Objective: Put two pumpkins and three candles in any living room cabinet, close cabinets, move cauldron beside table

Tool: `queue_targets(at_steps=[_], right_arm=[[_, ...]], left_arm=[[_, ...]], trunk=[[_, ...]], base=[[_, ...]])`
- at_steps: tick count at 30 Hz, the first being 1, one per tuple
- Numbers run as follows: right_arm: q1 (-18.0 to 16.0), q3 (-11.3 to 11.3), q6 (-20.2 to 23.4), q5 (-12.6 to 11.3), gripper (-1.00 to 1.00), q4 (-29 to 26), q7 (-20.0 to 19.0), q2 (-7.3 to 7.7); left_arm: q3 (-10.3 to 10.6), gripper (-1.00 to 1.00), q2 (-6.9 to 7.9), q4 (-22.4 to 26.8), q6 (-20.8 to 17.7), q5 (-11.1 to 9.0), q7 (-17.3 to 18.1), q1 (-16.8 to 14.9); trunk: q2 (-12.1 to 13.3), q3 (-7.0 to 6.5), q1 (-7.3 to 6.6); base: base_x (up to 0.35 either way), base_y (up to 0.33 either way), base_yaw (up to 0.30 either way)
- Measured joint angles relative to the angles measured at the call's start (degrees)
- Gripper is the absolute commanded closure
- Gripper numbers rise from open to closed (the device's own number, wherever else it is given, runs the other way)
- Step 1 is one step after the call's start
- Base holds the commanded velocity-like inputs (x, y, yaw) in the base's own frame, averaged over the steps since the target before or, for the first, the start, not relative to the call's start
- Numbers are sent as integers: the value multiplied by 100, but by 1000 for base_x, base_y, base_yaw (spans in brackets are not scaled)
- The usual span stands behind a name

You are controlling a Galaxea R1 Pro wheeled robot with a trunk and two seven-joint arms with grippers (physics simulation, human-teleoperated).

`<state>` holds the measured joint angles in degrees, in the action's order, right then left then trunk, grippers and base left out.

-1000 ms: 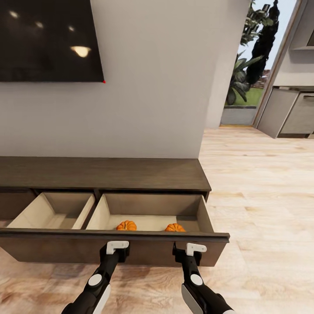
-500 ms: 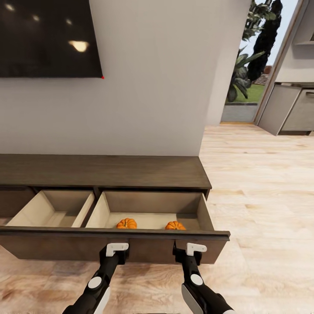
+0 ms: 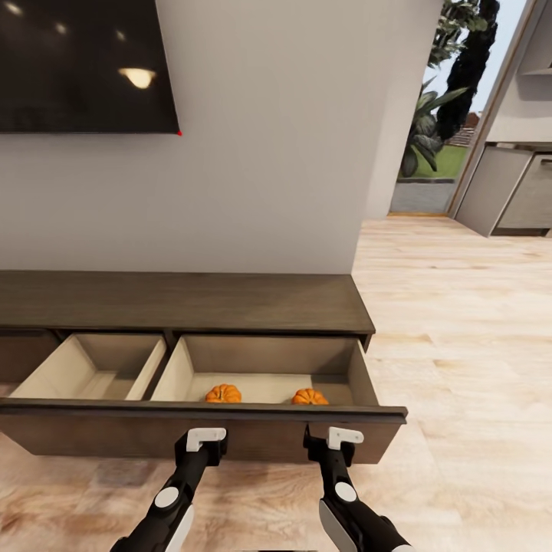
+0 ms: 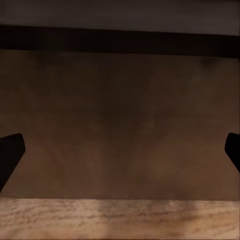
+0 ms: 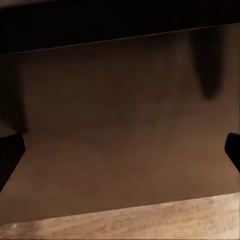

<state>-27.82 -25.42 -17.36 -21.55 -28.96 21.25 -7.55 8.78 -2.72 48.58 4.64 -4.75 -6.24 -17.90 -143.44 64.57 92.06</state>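
Pale wood floor (image 3: 475,345) lies under both arms. Left claw (image 3: 205,443) and right claw (image 3: 342,441), fingers spread wide, sit against the cabinet (image 3: 184,303) drawer front (image 3: 253,441). Just beyond them, inside the open drawer, rest two pumpkins (image 3: 223,394) (image 3: 310,397).

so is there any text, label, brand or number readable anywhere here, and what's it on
None: no text, label, brand or number can be read in any view.
The TV screen is dark, with only ceiling-light reflections and a red dot at its corner.
The cabinet and its open drawer are plain wood, unmarked.
The two pumpkins and both grippers, left and right, carry no markings.
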Motion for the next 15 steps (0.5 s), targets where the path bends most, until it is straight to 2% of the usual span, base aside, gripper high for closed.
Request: queue_targets(at_steps=[7,15], right_arm=[[0,-5,-56,11,-100,0,-2,0],[-1,-1,-60,13,-100,-1,-2,0]], left_arm=[[1,-100,0,-5,56,-9,0,2],[-3,-100,0,-3,62,-8,0,2]], trunk=[[0,0,0],[0,0,0]], base=[[54,20,0],[241,126,0]])
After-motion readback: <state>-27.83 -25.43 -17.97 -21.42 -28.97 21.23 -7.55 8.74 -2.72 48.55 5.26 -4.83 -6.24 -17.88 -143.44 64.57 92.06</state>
